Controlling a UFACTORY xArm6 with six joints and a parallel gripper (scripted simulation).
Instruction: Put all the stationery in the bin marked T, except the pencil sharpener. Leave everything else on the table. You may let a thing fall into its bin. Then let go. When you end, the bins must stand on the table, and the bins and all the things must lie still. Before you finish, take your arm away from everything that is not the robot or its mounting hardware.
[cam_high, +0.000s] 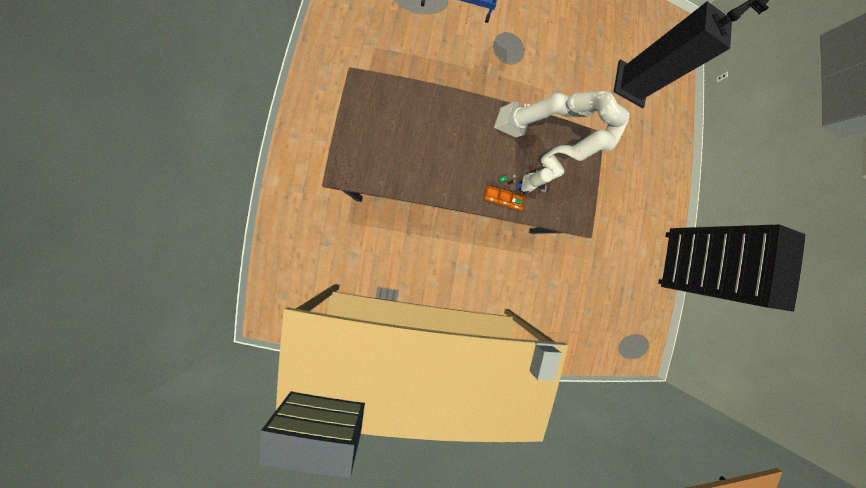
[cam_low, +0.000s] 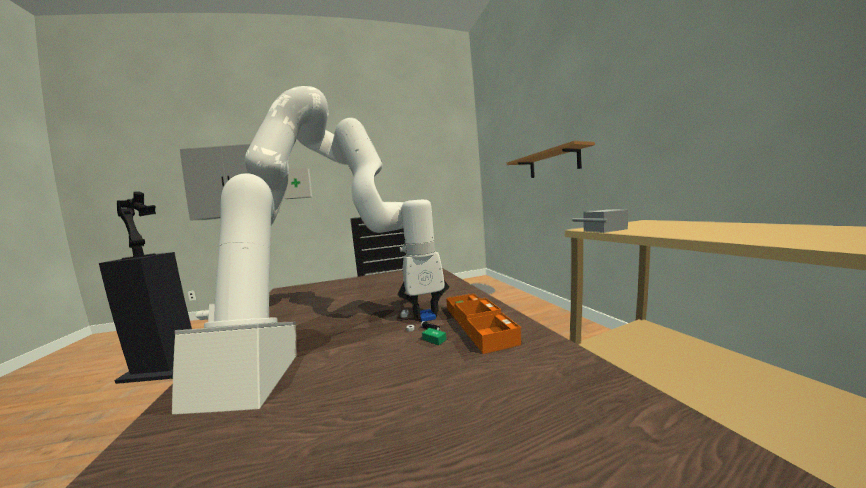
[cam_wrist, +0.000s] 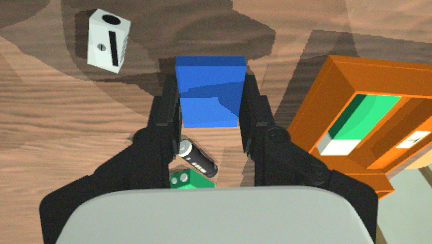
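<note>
My gripper (cam_wrist: 210, 92) (cam_low: 426, 311) (cam_high: 523, 185) is down at the table and shut on a blue block (cam_wrist: 210, 95) (cam_low: 427, 314), one finger on each side. A white pencil sharpener (cam_wrist: 107, 40) (cam_low: 404, 313) lies on the table beyond it to the left. The orange bins (cam_wrist: 320, 100) (cam_low: 493, 340) (cam_high: 502, 197) stand in a row just to the right. The nearest compartment holds a green and white block (cam_wrist: 360, 122). A white label (cam_wrist: 412, 140) on the bin is too small to read.
A black battery (cam_wrist: 198, 157) (cam_low: 430, 326) and a green rectangular battery (cam_wrist: 190, 180) (cam_low: 433, 336) lie on the table close under my wrist. A small white thing (cam_low: 410, 327) lies left of them. The arm's base (cam_low: 233, 363) stands on the brown table (cam_low: 424, 424).
</note>
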